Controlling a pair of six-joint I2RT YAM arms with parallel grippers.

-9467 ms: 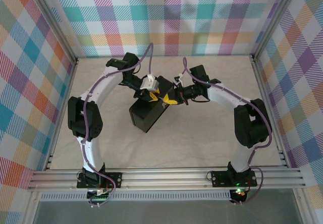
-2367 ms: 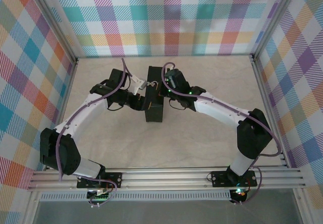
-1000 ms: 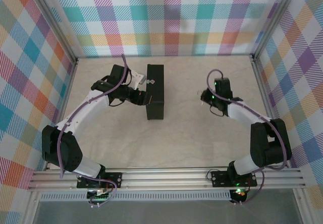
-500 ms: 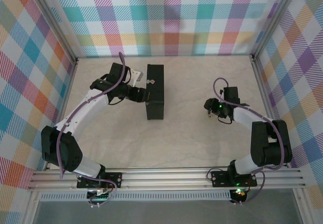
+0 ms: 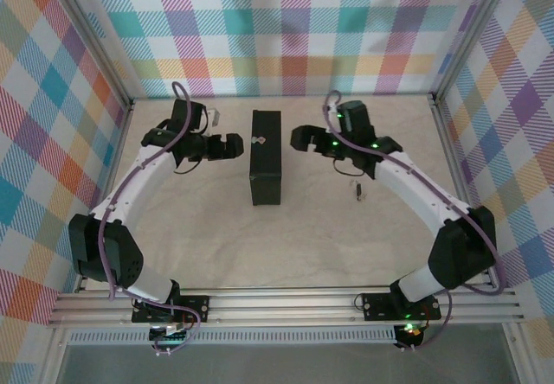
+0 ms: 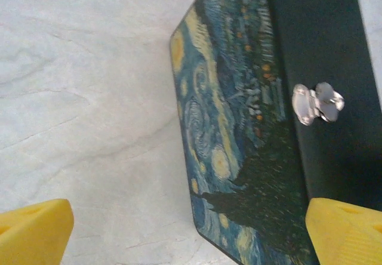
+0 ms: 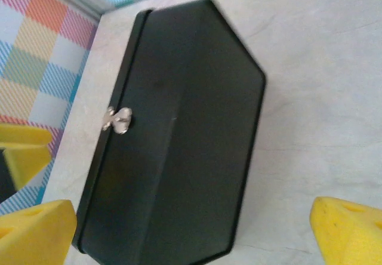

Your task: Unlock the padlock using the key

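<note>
Looking down, I see the table [image 5: 199,228] with the dark box [image 5: 264,163], blue and yellow swirls on one side, standing between my left gripper [image 5: 234,146] and right gripper [image 5: 298,137]. Both gape wide, empty. A silvery clasp [image 6: 318,102] sits on the box. The padlock [image 5: 358,191], tiny and silvery-grey, lies on the table right of the box, too small for detail.

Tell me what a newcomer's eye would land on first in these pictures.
The dark box stands mid-table, one face painted with blue and yellow swirls, with a silvery clasp on its dark upper face. The left gripper and right gripper flank it, both open and empty. A small silvery object lies on the table right of the box, too small to tell padlock from key.
</note>
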